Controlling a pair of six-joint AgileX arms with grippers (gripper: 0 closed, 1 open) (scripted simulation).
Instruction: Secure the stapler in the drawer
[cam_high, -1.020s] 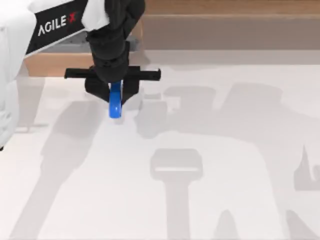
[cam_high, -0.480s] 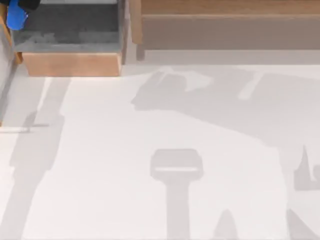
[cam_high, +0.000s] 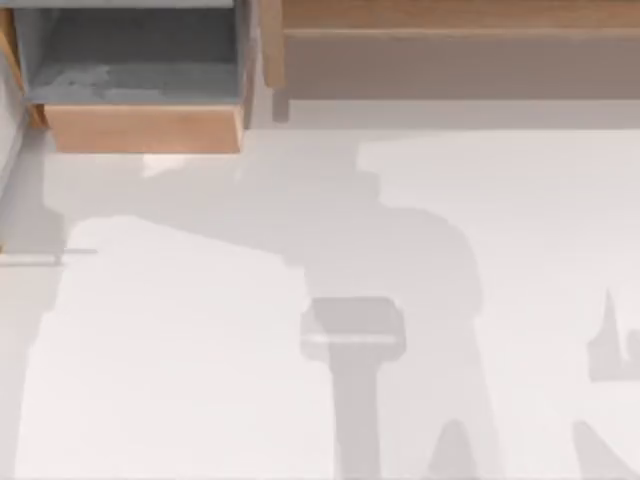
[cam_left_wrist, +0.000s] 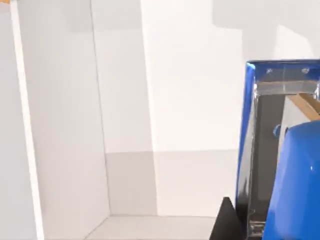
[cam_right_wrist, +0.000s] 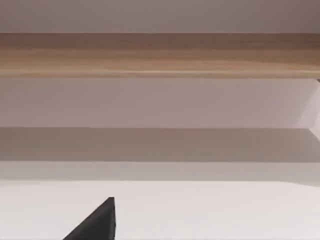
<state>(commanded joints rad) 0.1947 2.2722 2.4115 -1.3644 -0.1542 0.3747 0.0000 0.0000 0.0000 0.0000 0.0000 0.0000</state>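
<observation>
— From above, how far is the work?

— Not far, I think. The drawer (cam_high: 145, 128) stands pulled out at the far left of the table (cam_high: 200, 350), beside the long wooden shelf (cam_high: 450, 15). Its grey floor, as much as one sees of it, lies bare. So two things are left: to put the stapler inside, and to push the drawer closed. The back part of the drawer is cut off by the edge of the view, and on the table there are only shadows of the arms.

— And the stapler, where is it?

— In the left wrist view, very near the camera: the stapler (cam_left_wrist: 295, 185), blue and shiny, with the left gripper (cam_left_wrist: 227, 225) closed on it (this is my judgement, because one black tip lies against its side and the other is hidden). Behind it are plain white walls, and I cannot say from them how far the drawer is.

— And the right arm?

— The right wrist view looks at the shelf (cam_right_wrist: 160, 52). Of the right gripper (cam_right_wrist: 97, 222) a black corner shows low in the picture; wide or narrow, I cannot tell. It seems idle, holding nothing that I can see
</observation>
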